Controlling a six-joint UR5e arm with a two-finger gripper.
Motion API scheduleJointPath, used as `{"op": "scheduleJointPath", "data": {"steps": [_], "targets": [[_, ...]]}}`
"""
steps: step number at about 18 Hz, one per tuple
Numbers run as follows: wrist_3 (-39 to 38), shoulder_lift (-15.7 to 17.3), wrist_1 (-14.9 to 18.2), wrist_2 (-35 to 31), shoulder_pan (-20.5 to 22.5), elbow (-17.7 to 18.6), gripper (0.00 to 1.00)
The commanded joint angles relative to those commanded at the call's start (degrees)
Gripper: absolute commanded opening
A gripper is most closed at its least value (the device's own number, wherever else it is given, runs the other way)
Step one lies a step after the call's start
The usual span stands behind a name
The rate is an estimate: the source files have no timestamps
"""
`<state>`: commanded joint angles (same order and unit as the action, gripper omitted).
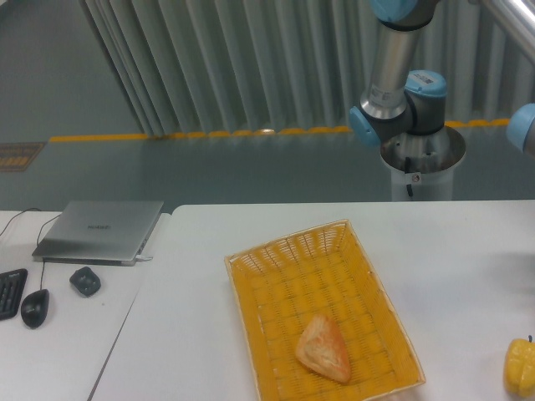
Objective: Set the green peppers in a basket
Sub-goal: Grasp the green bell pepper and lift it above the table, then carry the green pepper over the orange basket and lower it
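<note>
The yellow-orange woven basket lies in the middle of the white table, with a tan triangular pastry in its near middle part. The green peppers are out of view. My gripper is out of view too; only the arm's base and lower joints show behind the table, and a blue joint at the right edge.
A yellow ridged pepper stands at the table's near right corner, cut by the frame edge. On the left desk lie a closed laptop, a black mouse, a small dark object and a keyboard's end.
</note>
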<state>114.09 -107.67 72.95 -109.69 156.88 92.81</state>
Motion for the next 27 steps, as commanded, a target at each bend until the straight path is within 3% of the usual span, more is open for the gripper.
{"op": "scheduleJointPath", "data": {"steps": [5, 10, 16, 21, 27], "targets": [[-9.4, 1.5, 5.8, 4.1, -1.7, -3.6, 0.19], [-24.6, 3.3, 6.1, 19.5, -3.9, -3.8, 0.24], [-38.4, 4.9, 5.9, 22.6, -10.7, -4.0, 0.24], [-55.3, 5.6, 5.5, 28.3, -17.5, -4.7, 0.27], [-66.3, 6.2, 6.1, 34.5, -24.2, -4.4, 0.27]]}}
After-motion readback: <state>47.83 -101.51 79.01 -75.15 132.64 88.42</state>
